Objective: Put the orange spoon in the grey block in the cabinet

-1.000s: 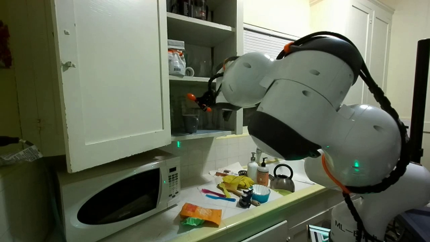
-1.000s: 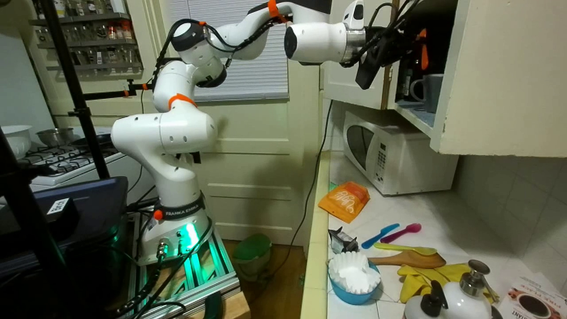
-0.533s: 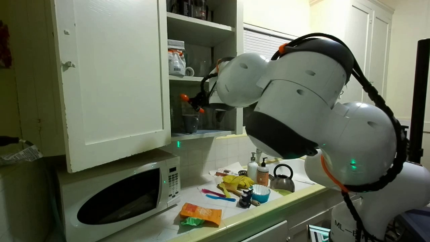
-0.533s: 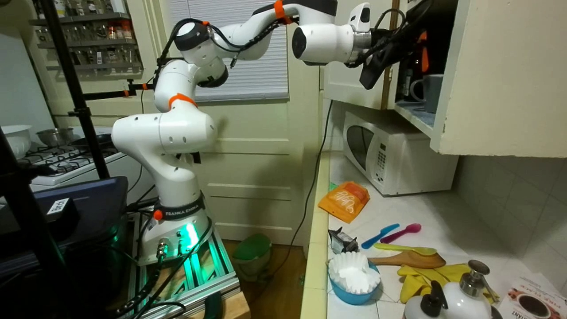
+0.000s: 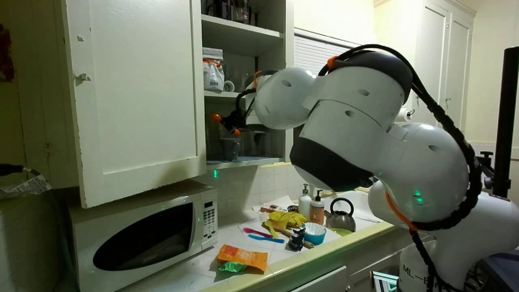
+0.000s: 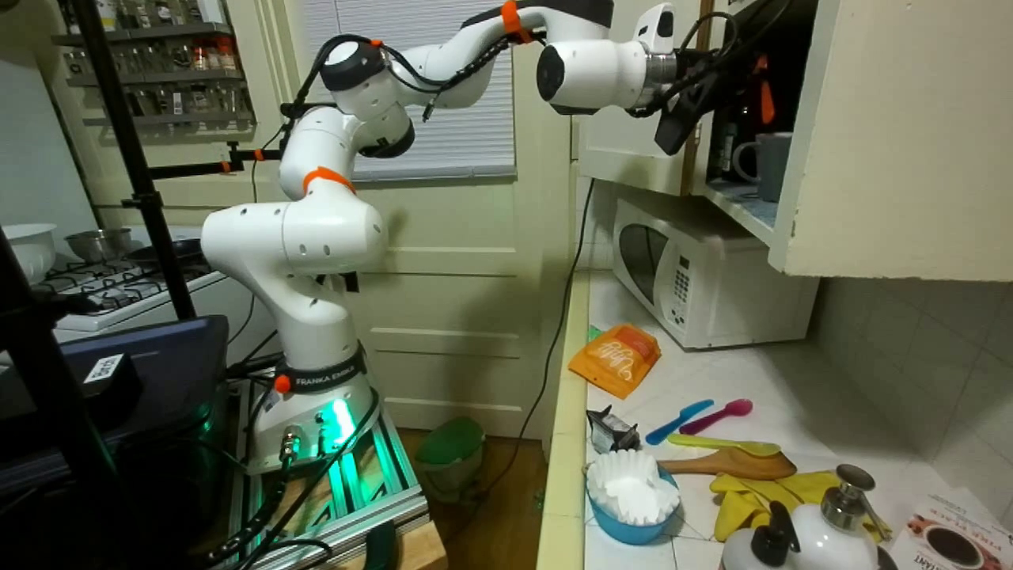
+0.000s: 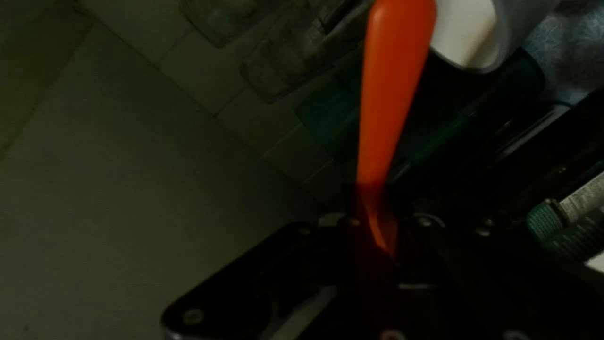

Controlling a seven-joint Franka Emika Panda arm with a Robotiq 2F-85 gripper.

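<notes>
My gripper (image 5: 231, 121) is shut on the orange spoon (image 5: 216, 117) inside the open cabinet (image 5: 288, 101). In the wrist view the gripper (image 7: 373, 222) pinches one end of the spoon (image 7: 394, 80), and the other end reaches out past the fingertips. The grey block looks like a grey mug (image 5: 230, 149) with a handle. It stands upright on the lowest shelf, below the gripper. In an exterior view the spoon (image 6: 766, 95) shows just above the mug (image 6: 774, 166). In the wrist view the mug's white inside (image 7: 481, 33) is beside the spoon's far end. The fingers are very dark.
The cabinet door (image 5: 142, 89) stands open beside the gripper. Dark bottles (image 7: 566, 208) and glasses (image 7: 283, 66) stand near the mug. A shelf (image 5: 231, 95) runs above. Below are a microwave (image 5: 150, 235), an orange pouch (image 5: 243, 257) and several utensils on the counter.
The arm has moved further into the cabinet with the spoon held. The gripper went left in an exterior view, over the mug. The mug has not moved.
</notes>
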